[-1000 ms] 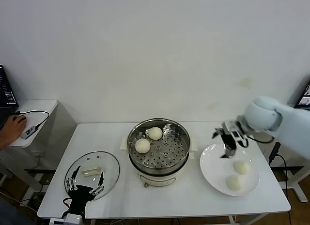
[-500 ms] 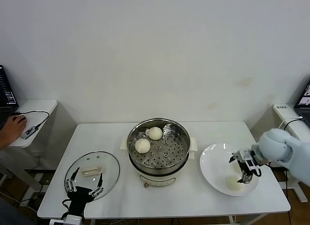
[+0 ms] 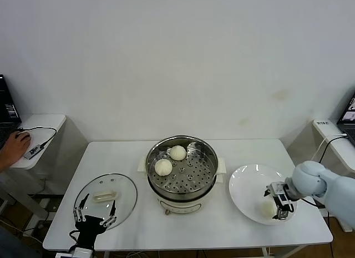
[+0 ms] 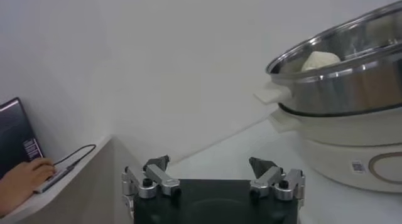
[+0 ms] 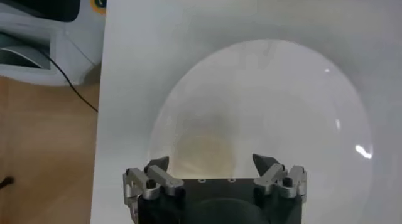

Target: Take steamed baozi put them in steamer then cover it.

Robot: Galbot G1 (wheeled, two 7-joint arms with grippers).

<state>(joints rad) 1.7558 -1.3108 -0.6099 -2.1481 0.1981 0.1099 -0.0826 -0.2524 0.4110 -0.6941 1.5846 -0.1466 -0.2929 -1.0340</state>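
**Baozi pickup at the plate**

Baozi (image 3: 268, 208) lies on the near right part of the white plate (image 3: 247, 186), with the right gripper (image 3: 280, 205) down over it, fingers spread, nothing pinched yet. Two more buns (image 3: 170, 160) sit in the steamer (image 3: 181, 168). The cover (image 3: 105, 196) rests at the near left beside the idle left gripper (image 3: 94, 218), which is also spread. An off-centre squeeze could dent the soft bun or roll it across the slick plate.

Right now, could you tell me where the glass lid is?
In the head view the glass lid lies flat on the table's left side, beside the steamer, with the left gripper at its near edge.
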